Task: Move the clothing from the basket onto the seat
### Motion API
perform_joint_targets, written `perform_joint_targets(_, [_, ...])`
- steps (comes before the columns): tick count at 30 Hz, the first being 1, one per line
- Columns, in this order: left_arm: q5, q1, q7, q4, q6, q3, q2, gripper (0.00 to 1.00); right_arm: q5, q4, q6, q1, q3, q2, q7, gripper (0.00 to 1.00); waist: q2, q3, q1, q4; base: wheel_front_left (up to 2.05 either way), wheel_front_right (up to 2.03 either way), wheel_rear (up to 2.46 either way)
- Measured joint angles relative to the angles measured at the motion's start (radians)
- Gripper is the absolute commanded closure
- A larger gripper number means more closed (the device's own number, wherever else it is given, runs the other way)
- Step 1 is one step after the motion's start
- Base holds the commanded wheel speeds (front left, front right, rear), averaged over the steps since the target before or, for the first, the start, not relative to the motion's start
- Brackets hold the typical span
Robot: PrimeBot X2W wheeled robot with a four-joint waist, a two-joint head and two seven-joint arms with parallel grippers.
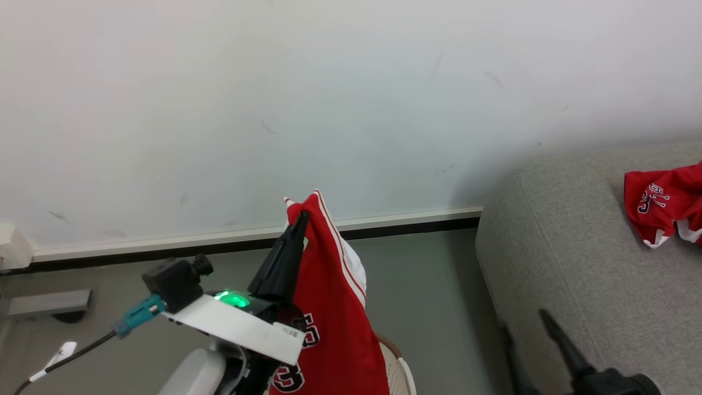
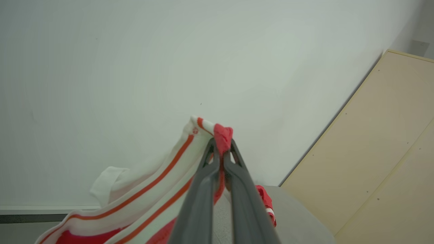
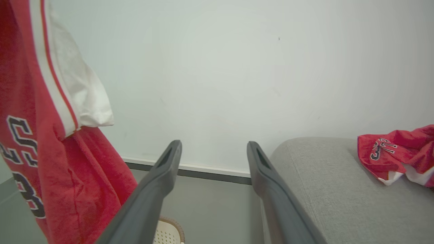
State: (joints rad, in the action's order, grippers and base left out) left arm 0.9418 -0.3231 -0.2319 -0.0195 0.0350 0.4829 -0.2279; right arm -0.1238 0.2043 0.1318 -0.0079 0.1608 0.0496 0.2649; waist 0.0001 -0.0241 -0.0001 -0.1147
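The jersey (image 1: 334, 307) in my left gripper (image 1: 301, 218) is bright red with a white panel, thin red-and-white stripes and black numbers outlined in white. The second red piece (image 1: 666, 203) at 3 o'clock has the same lettering and lies on the light grey sofa (image 1: 548, 263). The basket (image 3: 166, 234) at 6 is cream, dotted with holes, with a brown rim. My right gripper (image 3: 213, 144) is dark grey.

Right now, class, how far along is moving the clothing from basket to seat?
Done: one crumpled garment already lies on the seat. In hand: the left gripper is shut on a hanging garment, lifted above the basket; the right gripper is open and empty. Left: carry it over the seat and release it. The basket's inside is hidden, so more may remain.
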Motion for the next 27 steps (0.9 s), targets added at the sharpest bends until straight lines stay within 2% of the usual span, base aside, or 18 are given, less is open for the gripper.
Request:
perform_joint_targets(7, [-0.012, 0.0, 0.021, 0.012, 0.001, 0.036, 0.0, 1.0, 0.0, 0.013, 0.0, -0.097, 0.233, -0.001, 0.0, 0.0, 0.0, -0.001, 0.0001, 0.007, 0.0, 0.0, 0.0])
perform_joint_targets(13, [-0.022, -0.001, 0.037, 0.012, 0.008, 0.069, 0.005, 1.0, -0.038, 0.053, 0.0, -0.217, 0.38, -0.002, -0.009, 0.0, 0.0, -0.001, 0.0001, 0.008, 0.0, 0.0, 0.0])
perform_joint_targets(18, [-0.039, -0.006, 0.045, -0.001, 0.017, 0.1, 0.02, 1.0, -0.069, 0.091, 0.0, -0.288, 0.446, -0.001, -0.028, 0.0, 0.0, -0.002, 0.0002, 0.012, 0.0, 0.0, 0.0])
perform_joint_targets(27, [-0.06, -0.023, 0.057, 0.029, 0.027, 0.155, 0.042, 1.0, -0.062, 0.173, 0.0, -0.322, 0.442, 0.0, -0.054, 0.0, 0.0, -0.01, 0.0002, 0.019, 0.0, 0.0, 0.0])
